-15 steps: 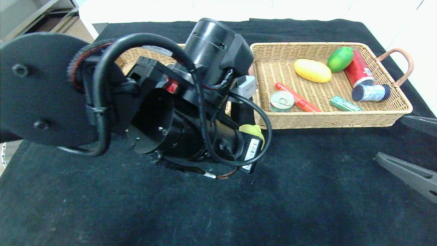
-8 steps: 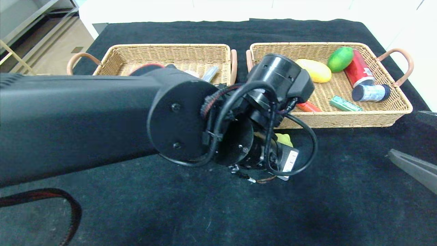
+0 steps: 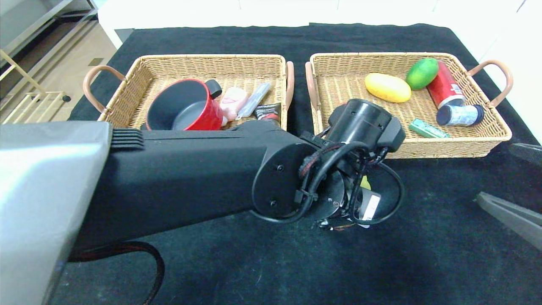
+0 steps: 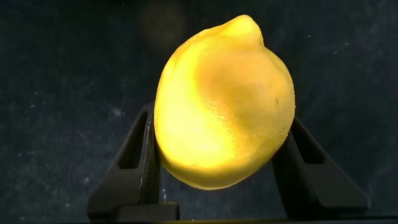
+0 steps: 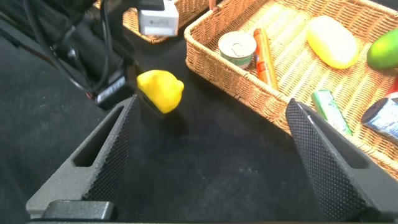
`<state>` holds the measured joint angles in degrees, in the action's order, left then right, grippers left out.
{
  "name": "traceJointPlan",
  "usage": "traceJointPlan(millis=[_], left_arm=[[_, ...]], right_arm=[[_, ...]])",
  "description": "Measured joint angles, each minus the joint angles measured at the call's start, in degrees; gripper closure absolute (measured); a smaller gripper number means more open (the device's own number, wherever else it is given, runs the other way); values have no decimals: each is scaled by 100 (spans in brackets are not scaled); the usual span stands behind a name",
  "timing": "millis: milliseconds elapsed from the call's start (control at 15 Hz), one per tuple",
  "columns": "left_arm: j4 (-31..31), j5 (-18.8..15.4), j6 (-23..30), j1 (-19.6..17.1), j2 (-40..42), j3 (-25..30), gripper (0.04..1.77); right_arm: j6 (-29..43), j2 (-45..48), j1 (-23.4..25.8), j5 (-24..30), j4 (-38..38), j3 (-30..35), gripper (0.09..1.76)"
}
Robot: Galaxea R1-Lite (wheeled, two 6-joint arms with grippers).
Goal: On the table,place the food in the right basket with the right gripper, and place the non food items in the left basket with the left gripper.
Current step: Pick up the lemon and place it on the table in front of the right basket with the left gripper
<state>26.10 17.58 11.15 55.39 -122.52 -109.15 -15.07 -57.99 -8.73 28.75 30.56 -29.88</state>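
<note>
A yellow lemon [image 4: 224,99] fills the left wrist view, and my left gripper [image 4: 221,118] is shut on it, one black finger pressed on each side. From the right wrist view the lemon [image 5: 160,90] hangs just over the black cloth, in front of the right basket [image 5: 249,78]. In the head view only a sliver of the lemon [image 3: 365,183] shows under the left wrist, which hides the gripper. My right gripper [image 5: 212,106] stands open and empty over the cloth at the right edge [image 3: 495,171].
The right basket [image 3: 381,56] holds a yellow fruit [image 3: 387,87], a green fruit [image 3: 421,73], a red can [image 3: 444,89], a blue can [image 3: 459,115] and a green pack [image 3: 427,128]. The left basket [image 3: 211,59] holds a red cup [image 3: 186,106] and small items.
My left arm has swung right across the table with the lemon in its grip, uncovering the left basket. The right gripper has barely moved.
</note>
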Motion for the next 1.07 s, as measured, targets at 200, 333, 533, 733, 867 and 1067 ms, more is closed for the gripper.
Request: traceJointPlan(millis=[200,333,533,733,867,1067], left_arm=[[-118,113,-9,-13,-102,-7,76],[-155,118,-35,-24,-149,-7,77],[-166,130,-60,-30,-185,-24,77],[-166,162,-118,-41,-201,-41,77],[-157,163,-124,-44,-207,-40,61],[-155,163,-124,-46,-205,-30,44]], right_arm=[[-4,-48,-2,-2,0,6,14],[-4,-90,-2,-2,6,9,14],[-9,-146,-4,0,11,9,14],[-11,-182,-4,6,13,9,14],[-11,-199,-4,6,15,9,14],[-6,-201,-24,6,17,9,14]])
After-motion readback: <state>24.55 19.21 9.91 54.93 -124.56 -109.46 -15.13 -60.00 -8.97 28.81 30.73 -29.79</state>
